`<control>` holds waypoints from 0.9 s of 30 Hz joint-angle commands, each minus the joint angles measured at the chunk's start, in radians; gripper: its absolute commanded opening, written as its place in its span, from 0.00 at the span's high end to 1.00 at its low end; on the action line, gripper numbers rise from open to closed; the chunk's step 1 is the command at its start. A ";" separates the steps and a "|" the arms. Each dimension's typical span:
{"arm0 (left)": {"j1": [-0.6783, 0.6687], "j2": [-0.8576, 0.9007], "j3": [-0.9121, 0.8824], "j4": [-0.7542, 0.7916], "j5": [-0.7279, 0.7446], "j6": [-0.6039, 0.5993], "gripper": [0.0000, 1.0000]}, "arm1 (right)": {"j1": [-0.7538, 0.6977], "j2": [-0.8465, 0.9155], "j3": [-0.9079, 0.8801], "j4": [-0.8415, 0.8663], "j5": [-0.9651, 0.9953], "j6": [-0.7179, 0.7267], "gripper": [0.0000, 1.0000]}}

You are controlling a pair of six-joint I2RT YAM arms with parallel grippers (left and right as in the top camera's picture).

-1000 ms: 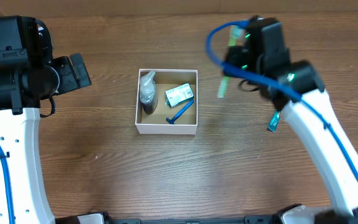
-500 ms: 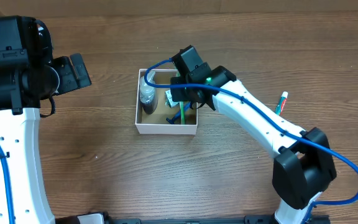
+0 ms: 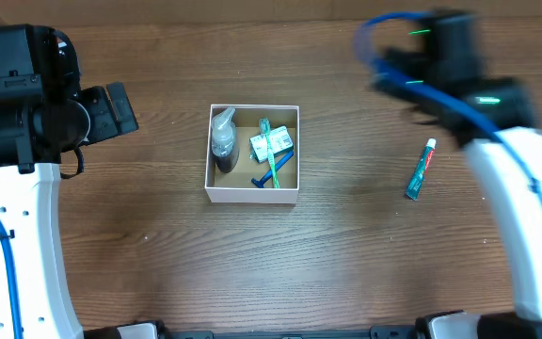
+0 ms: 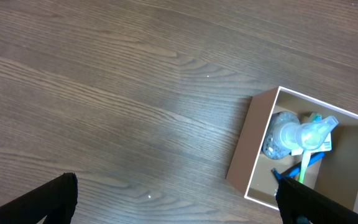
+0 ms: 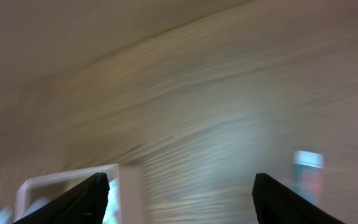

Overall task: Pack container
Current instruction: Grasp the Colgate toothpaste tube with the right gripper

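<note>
Okay, right gripper [image 5: 179, 186] first: my two dark fingers [image 5: 86, 199] are spread wide with nothing between them, and the wrist view is badly smeared. Just past the left finger I get the white rim of the container [image 5: 73, 179]. By the right finger there's a blurry green-and-red tube with a white cap, the toothpaste [image 5: 307, 174], lying flat on the matte wood-grain table [image 3: 346, 264].

From overhead that gripper is a blur at the far edge. The tube lies nearer to the base than the gripper does, and the container is well off to its left.

Left gripper [image 4: 176, 186]: black fingers are also splayed wide, holding nothing. The container is ahead and to its right, well apart. It's square, shallow, open-topped cardboard, white outside and brown inside, sitting flat.

Inside, on the side nearest the left gripper, a clear plastic bottle [image 3: 223, 141] with a pump top stands by the wall. Beyond it is a boxy white-and-green soap packet [image 3: 281, 140]. A slim green toothbrush [image 3: 264, 128] lies across the packet, and a blue razor [image 3: 266, 181] is beside the toothbrush.
</note>
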 commanded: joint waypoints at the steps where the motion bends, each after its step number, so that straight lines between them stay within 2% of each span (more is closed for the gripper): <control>1: 0.003 0.004 -0.002 0.000 0.011 0.025 0.00 | -0.211 0.043 -0.055 -0.040 -0.082 -0.042 0.20; 5: 0.003 0.004 -0.002 0.000 0.011 0.025 0.00 | -0.317 0.096 -0.189 -0.011 -0.168 -0.146 0.20; 8: 0.003 0.004 -0.002 0.000 0.012 0.024 0.00 | -0.315 0.165 -0.296 0.052 -0.173 -0.201 0.18; 12: 0.003 0.004 -0.002 0.000 0.011 0.022 0.00 | -0.314 0.283 -0.365 0.109 -0.195 -0.194 0.15; 27: 0.003 0.004 -0.002 -0.003 0.012 0.022 0.00 | -0.314 0.489 -0.370 0.143 -0.195 -0.194 0.14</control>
